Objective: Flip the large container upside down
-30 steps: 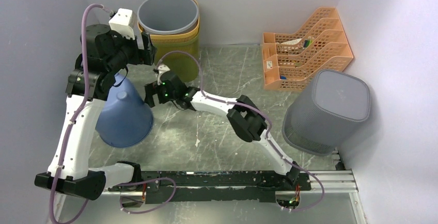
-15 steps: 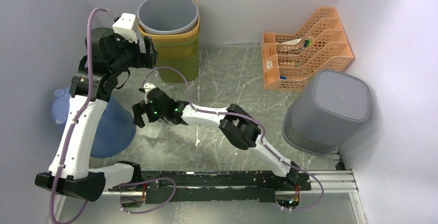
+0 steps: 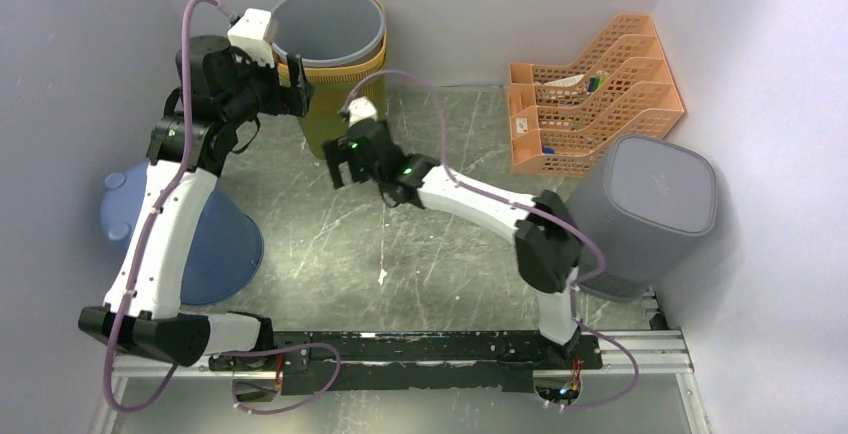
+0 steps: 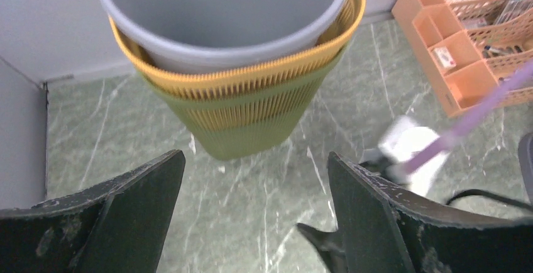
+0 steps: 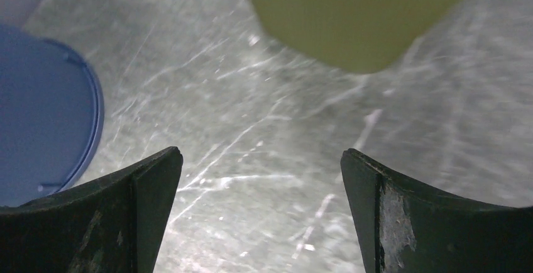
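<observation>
Down-left of the stacked bins [image 3: 345, 74], the blue container [image 3: 215, 244] rests with its narrow base uppermost, leaning away from them, well apart from both claws. The left gripper [image 3: 297, 89] gapes empty just beside the bins; the right gripper [image 3: 338, 166] hangs spread and empty before them.

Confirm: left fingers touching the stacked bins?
Apart. Left wrist view shows bare floor between both left fingers and the stacked bins.

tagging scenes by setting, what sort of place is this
Probably a robot test booth staged like an office: green marbled tabletop, stacked grey, yellow and olive plastic wastebaskets, orange perforated file trays.
</observation>
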Tool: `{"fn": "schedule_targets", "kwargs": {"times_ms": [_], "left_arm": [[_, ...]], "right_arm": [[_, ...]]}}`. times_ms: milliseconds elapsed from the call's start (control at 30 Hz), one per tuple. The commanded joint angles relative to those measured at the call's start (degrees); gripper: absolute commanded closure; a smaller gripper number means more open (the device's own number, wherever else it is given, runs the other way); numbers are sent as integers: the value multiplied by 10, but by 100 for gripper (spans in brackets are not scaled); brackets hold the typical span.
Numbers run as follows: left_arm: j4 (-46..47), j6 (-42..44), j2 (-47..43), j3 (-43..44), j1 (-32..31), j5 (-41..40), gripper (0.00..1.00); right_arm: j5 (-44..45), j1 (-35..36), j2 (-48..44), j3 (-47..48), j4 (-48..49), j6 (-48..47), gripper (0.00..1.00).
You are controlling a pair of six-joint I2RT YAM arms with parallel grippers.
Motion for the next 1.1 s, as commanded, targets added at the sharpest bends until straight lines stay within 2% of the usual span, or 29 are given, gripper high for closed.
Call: {"fn": "schedule_targets", "kwargs": {"times_ms": [0, 167, 267, 367, 533, 667, 867, 933, 1067], "left_arm": [[52, 23, 53, 92, -6, 40, 5], [10, 66, 160, 232, -12, 76, 4], [1, 90, 213, 273, -17, 112, 4], [-4, 142, 253, 283, -33, 132, 4], [-21, 237, 292, 287, -73, 108, 4], [-4, 242, 312, 296, -74, 132, 4], [12, 236, 346, 334, -75, 107, 4], [16, 227, 345, 343, -75, 127, 4], [81, 211, 303, 287, -75, 155, 4]], "right_arm": [[45, -61, -85, -41, -46, -23, 0], [50, -113, -145, -60, -57, -32, 0], [37, -134, -143, -32, -76, -37, 0], [26, -145, -132, 0, -93, -42, 0], [4, -163, -130, 9, -98, -34, 0], [-7, -176, -142, -10, -98, -28, 0], [-5, -199, -173, -46, -102, -29, 0], [-4, -206, -183, -57, -99, -30, 0], [-8, -220, -190, -69, -97, -31, 0]]}}
